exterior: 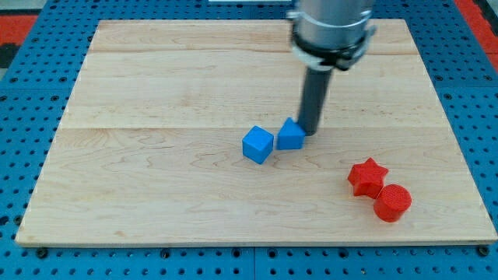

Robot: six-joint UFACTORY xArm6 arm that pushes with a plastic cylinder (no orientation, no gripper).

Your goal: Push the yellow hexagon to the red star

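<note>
Our tool here is a straight dark rod with no jaws to open or close, and it holds nothing. It comes down from the grey cylindrical arm housing [331, 27] at the view's top, right of centre. Our tip [309, 132] rests on the pale wooden counter [156, 93], touching or just about touching the right rear side of a small blue block [290, 135]. The rod stands behind that block's right side, so we can see that it is a triangle.

Just to the view's left of it, and slightly lower, sits a blue cube [257, 145], turned so that one corner faces the view's bottom. The two blue pieces are very close at their near corners, though we cannot tell if they touch.

The red star block [367, 176] lies toward the view's lower right, well apart from our tip and from both blue pieces. A red cylinder [392, 202] lies against the star's lower right side, standing on its flat end with a round face turned up.

The yellow hexagon does not show anywhere in this view, so we cannot say where it lies.

The counter is made of long planks running across the view and sits on a blue perforated board [15, 155], which shows on all sides.
</note>
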